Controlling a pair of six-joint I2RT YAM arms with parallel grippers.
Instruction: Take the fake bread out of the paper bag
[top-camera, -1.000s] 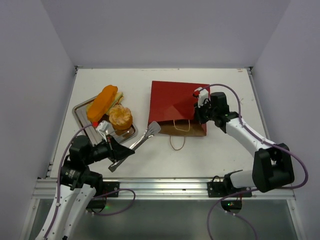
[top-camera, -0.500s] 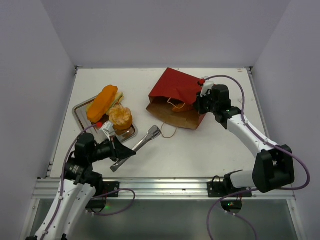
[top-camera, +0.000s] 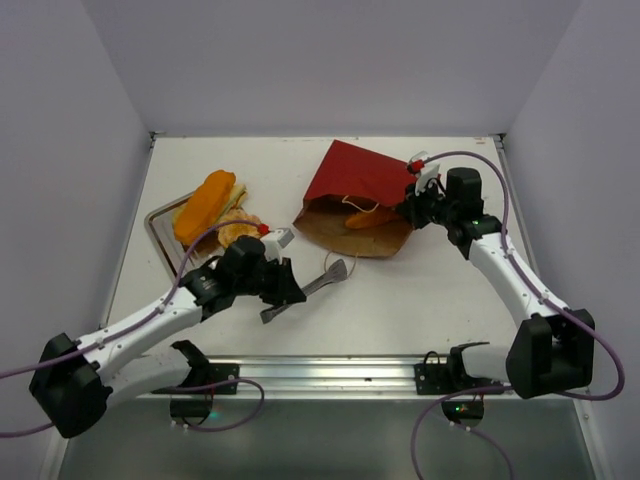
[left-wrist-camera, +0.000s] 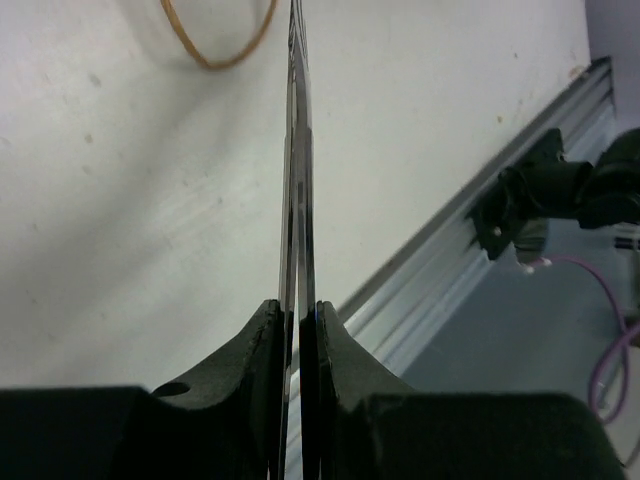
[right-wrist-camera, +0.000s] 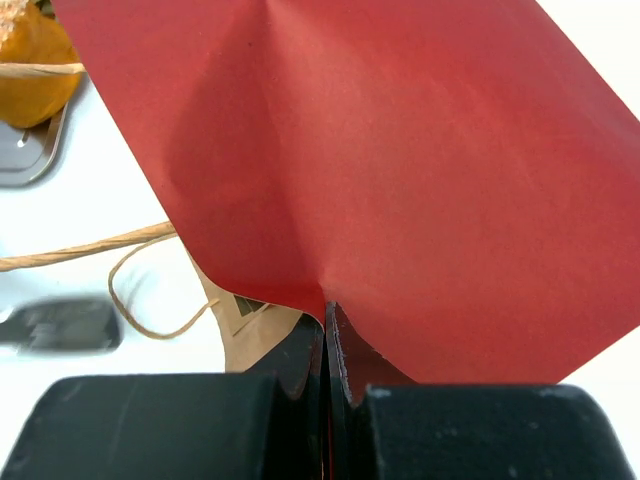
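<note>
- Partly done: a long roll (top-camera: 205, 205) and a bun (top-camera: 232, 232) lie on the tray (top-camera: 153, 222), at nine o'clock on the table (top-camera: 430, 290).
- Still to do: one orange roll (top-camera: 368, 218) shows inside the paper bag (top-camera: 355, 172) at one o'clock, with the bag's mouth facing six.
- The right gripper (top-camera: 418, 197) is clamped on the bag's red edge. The left gripper (top-camera: 287, 290) grips the tongs (top-camera: 322, 281), whose blades are nearly together.
- A second ago the bag lay flat; now it is tilted open. The left arm has carried the tongs from seven o'clock towards the mouth.

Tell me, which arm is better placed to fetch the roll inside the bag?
Likely left. The left gripper holds tongs aimed toward the mouth of the bag, where the roll shows; the right gripper pinches its paper.
</note>
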